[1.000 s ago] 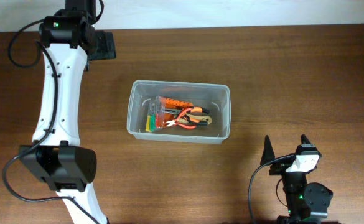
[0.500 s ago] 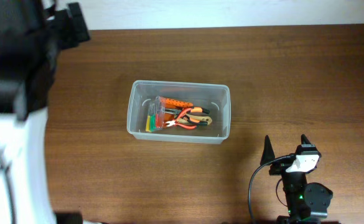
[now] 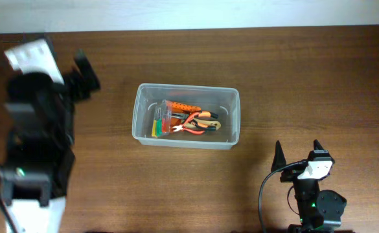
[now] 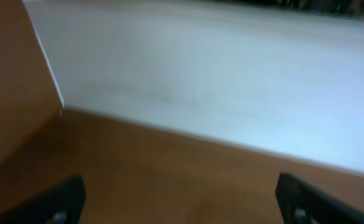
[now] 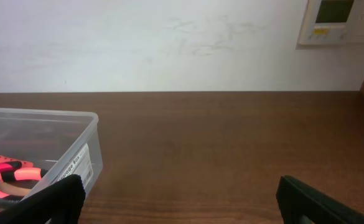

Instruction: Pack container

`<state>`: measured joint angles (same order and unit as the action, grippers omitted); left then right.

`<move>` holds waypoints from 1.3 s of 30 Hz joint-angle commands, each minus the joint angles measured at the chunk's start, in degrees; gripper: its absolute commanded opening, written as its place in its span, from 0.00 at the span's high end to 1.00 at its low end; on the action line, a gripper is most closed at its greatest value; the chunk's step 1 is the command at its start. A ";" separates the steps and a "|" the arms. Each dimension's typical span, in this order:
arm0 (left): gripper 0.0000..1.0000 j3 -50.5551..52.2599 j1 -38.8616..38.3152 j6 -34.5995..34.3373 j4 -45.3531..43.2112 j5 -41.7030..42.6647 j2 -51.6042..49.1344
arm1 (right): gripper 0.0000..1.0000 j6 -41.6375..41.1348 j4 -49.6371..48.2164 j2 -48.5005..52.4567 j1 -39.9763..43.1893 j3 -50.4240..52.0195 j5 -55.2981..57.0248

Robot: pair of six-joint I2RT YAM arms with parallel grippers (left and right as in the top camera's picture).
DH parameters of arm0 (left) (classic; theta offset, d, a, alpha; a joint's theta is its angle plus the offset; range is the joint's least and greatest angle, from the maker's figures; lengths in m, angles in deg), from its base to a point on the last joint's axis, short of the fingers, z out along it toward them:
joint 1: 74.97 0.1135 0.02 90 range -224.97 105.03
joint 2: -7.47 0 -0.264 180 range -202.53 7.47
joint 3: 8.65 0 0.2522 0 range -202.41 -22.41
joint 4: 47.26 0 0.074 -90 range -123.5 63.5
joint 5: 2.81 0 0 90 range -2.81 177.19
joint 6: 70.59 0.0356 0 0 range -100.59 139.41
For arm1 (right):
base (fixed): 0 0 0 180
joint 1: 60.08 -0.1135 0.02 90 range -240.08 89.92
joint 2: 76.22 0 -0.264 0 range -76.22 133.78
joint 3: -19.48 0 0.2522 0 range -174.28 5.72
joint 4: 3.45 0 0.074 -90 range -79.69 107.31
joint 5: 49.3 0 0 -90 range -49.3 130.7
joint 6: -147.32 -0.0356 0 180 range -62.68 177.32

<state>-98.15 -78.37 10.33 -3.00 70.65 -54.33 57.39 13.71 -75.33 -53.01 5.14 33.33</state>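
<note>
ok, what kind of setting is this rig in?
Likely an indoor lab or office bench: wooden table against a plain white wall, a wall-mounted control panel, and a container of hand tools.

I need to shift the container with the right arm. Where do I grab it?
Pinch the container at the rim of its right short wall, coming from above, one finger inside and one outside. It looks too wide to span, its top is open, and the tools seem to leave a gap there, nearest the open right pincer.

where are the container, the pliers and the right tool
container (image 3: 236,116): overhead, right wall
pliers (image 3: 194,125): overhead, red handles
right tool (image 3: 297,145): overhead, midway between fingertips
</note>
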 commanded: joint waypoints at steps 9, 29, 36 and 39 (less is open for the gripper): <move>0.01 34.51 0.20 -0.31 -7.93 -0.20 26.93 | 0.01 0.11 0.44 -0.68 -0.31 0.26 0.33; 0.01 64.85 0.20 -0.35 -17.99 6.54 50.25 | 0.01 0.11 0.44 -0.68 -0.31 0.26 0.33; 0.01 69.46 0.20 -0.33 -20.87 7.78 53.77 | 0.01 0.11 0.44 -0.68 -0.31 0.26 0.33; 0.01 70.25 0.20 -0.33 -20.85 7.76 54.73 | 0.01 0.11 0.44 -0.68 -0.31 0.26 0.33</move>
<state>-29.30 -78.37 10.31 -23.50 77.12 -1.06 57.39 13.73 -75.38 -53.01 5.14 33.33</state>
